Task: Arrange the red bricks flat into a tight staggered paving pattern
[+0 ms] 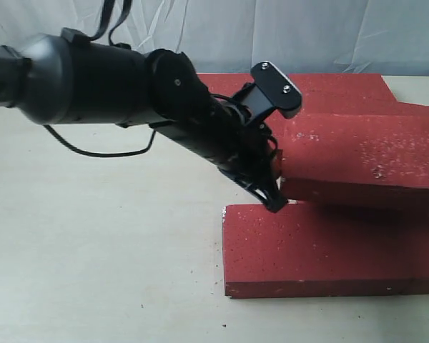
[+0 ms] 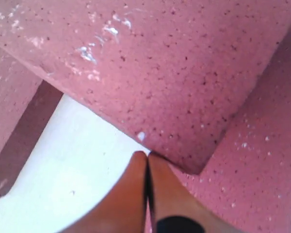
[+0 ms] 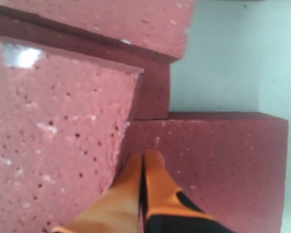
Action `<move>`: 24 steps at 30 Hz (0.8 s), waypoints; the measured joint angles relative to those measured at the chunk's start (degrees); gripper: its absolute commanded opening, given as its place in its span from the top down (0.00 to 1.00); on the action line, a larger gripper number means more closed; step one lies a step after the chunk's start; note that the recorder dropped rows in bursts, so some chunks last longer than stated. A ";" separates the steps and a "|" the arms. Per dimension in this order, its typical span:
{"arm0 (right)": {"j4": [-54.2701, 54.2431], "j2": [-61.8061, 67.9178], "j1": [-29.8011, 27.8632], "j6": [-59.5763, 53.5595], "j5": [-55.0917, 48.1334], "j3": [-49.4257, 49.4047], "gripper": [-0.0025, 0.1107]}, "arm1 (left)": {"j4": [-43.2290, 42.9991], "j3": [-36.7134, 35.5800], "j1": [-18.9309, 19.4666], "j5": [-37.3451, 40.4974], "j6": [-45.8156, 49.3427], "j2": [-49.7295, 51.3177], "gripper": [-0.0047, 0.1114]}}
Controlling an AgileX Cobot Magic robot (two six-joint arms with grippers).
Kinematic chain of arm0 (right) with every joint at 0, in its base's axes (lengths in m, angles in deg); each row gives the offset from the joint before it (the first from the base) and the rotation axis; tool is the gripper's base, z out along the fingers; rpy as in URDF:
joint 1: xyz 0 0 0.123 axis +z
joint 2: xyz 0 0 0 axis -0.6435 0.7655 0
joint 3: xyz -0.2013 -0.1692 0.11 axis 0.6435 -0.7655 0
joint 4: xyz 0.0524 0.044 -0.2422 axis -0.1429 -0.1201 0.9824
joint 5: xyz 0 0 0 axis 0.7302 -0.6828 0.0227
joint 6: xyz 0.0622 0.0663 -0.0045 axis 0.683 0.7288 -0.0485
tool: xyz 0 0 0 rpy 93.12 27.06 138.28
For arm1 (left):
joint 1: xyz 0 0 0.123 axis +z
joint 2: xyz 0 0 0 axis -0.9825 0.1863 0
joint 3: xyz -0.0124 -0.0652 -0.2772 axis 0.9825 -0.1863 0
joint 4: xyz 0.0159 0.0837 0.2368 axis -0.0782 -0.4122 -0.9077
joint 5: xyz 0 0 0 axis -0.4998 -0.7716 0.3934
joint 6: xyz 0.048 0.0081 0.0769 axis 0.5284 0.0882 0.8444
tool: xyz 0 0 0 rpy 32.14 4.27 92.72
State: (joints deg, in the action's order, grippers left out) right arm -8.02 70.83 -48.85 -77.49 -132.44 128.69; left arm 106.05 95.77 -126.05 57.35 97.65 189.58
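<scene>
Your left fingers pressed together, tips at corner of raised brick: judged pushing, not gripping. Right fingers likewise pressed together, against same brick's side. Raised brick rides over front brick's rear edge, not yet flat. Front brick flat on surface. Other bricks behind front brick. No readable writing.

red bricks: at least 4 | left tool: 1 | right tool: 1

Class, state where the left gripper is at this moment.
In the exterior view the left gripper is just right of centre, its shut tip at the left corner of the upper brick, directly above the flat front brick.
</scene>
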 measured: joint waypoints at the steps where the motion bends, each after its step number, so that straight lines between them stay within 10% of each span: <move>1: 0.00 -0.41 2.25 0.00 0.00 0.00 0.99 | -0.61 -1.18 0.72 0.27 -0.55 -1.05 0.96; 24: -3.73 13.46 33.28 0.68 4.48 15.52 0.99 | -7.34 -19.12 26.06 4.55 -3.13 -20.73 0.96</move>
State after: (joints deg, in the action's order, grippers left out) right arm -11.75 84.30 -15.57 -76.81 -127.95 144.21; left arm 98.71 76.64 -99.99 61.90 94.51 168.85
